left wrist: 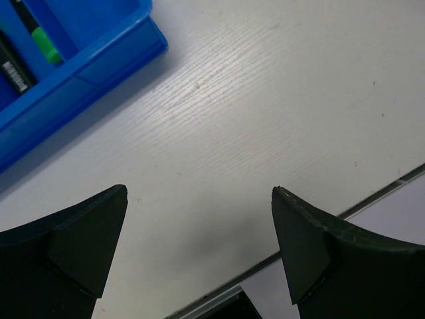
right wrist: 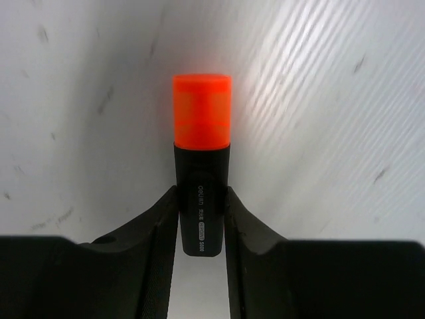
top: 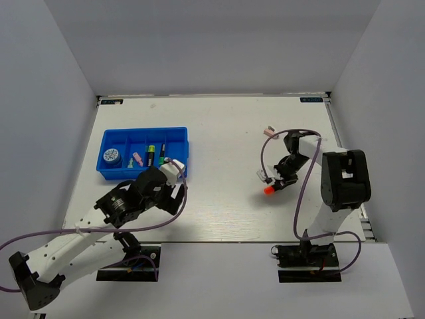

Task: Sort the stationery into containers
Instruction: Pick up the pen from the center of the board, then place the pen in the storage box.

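Observation:
The blue tray (top: pixel 178 136) stands at the left rear and holds a blue-white roll (top: pixel 111 157), a pink eraser (top: pixel 135 160), and green-capped (top: pixel 151 154) and yellow-capped (top: pixel 161 151) highlighters. My right gripper (top: pixel 273 185) is shut on the black body of an orange-capped highlighter (top: pixel 269 190) low over the table at centre right; in the right wrist view (right wrist: pixel 201 199) the orange cap (right wrist: pixel 201 109) sticks out beyond the fingers. My left gripper (top: pixel 178 194) is open and empty just in front of the tray's near right corner (left wrist: pixel 99 60); the wrist view (left wrist: pixel 199 219) shows bare table between the fingers.
A small pink clip (top: pixel 269 132) lies on the table behind the right gripper. The table's front edge (left wrist: pixel 372 199) runs close under the left gripper. White walls enclose the table on the left, rear and right.

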Robot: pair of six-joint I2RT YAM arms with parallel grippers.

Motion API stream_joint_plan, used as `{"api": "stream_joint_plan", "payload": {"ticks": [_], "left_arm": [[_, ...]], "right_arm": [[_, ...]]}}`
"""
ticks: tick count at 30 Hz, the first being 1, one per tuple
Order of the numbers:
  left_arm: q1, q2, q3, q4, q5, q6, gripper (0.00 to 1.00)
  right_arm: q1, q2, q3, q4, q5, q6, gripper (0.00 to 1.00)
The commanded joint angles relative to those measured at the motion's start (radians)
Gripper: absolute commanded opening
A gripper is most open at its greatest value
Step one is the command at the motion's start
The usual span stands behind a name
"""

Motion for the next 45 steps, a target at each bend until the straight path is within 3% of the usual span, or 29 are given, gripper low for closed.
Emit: {"api": "stream_joint_plan", "payload": {"ticks": [1, 2, 4, 5, 7, 8, 9, 10, 11, 13, 14, 16, 18, 22, 27, 32, 37, 45], "left_arm": [[-0.004, -0.067, -0.028, 0.040, -0.067, -0.011, 1.00], [-0.004, -0.091, -0.031, 0.052, -0.111, -0.014, 1.00], [-0.004, -0.128, -0.054, 0.074, -0.142, -0.022, 1.00], [-0.002, -0.157, -0.060, 0.092, -0.173, -0.025, 1.00], [-0.001, -0.208, -0.080, 0.117, -0.207, -0.027, 0.99], [0.002, -0.217, -0.086, 0.121, -0.217, -0.030, 0.97], [0.002, -0.230, -0.094, 0.129, -0.248, -0.033, 0.97], [0.002, -0.262, -0.097, 0.143, -0.268, -0.034, 0.97], [0.007, -0.271, -0.111, 0.146, -0.288, -0.034, 0.97], [0.008, -0.305, -0.122, 0.170, -0.310, -0.033, 0.97], [0.010, -0.323, -0.134, 0.180, -0.319, -0.033, 0.97], [0.010, -0.349, -0.141, 0.189, -0.349, -0.033, 0.97], [0.012, -0.377, -0.152, 0.200, -0.372, -0.031, 0.97], [0.010, -0.409, -0.180, 0.223, -0.414, -0.025, 0.97], [0.010, -0.394, -0.188, 0.230, -0.445, -0.010, 0.97], [0.010, -0.386, -0.197, 0.232, -0.504, -0.004, 0.97], [0.010, -0.382, -0.207, 0.236, -0.534, 0.006, 0.99], [0.011, -0.348, -0.211, 0.246, -0.560, 0.013, 0.99]], "right_arm": [[0.064, -0.024, 0.032, -0.082, -0.173, 0.042, 0.00], [0.111, -0.035, 0.053, -0.087, -0.198, 0.220, 0.00], [0.140, -0.046, 0.129, -0.078, -0.287, 0.341, 0.00], [0.200, -0.067, 0.145, -0.025, -0.304, 0.600, 0.00], [0.243, -0.090, 0.207, 0.063, -0.291, 0.821, 0.00], [0.289, -0.087, 0.231, 0.148, -0.275, 1.100, 0.00], [0.332, -0.075, 0.301, 0.160, -0.243, 1.185, 0.00], [0.349, -0.036, 0.396, 0.161, -0.232, 1.263, 0.00], [0.381, 0.025, 0.510, 0.110, -0.241, 1.440, 0.00], [0.419, 0.119, 0.618, 0.085, -0.284, 1.564, 0.00], [0.444, 0.215, 0.768, 0.069, -0.337, 1.728, 0.00], [0.488, 0.267, 0.865, 0.107, -0.367, 1.838, 0.00], [0.548, 0.268, 0.854, 0.246, -0.311, 1.954, 0.00], [0.660, 0.347, 0.937, 0.359, -0.263, 2.157, 0.00], [0.673, 0.429, 0.859, 0.782, -0.246, 2.503, 0.00], [0.699, 0.518, 0.949, 0.888, -0.119, 2.583, 0.00], [0.716, 0.586, 1.038, 0.937, 0.070, 2.546, 0.00], [0.739, 0.638, 1.031, 1.042, 0.139, 2.506, 0.00]]}}
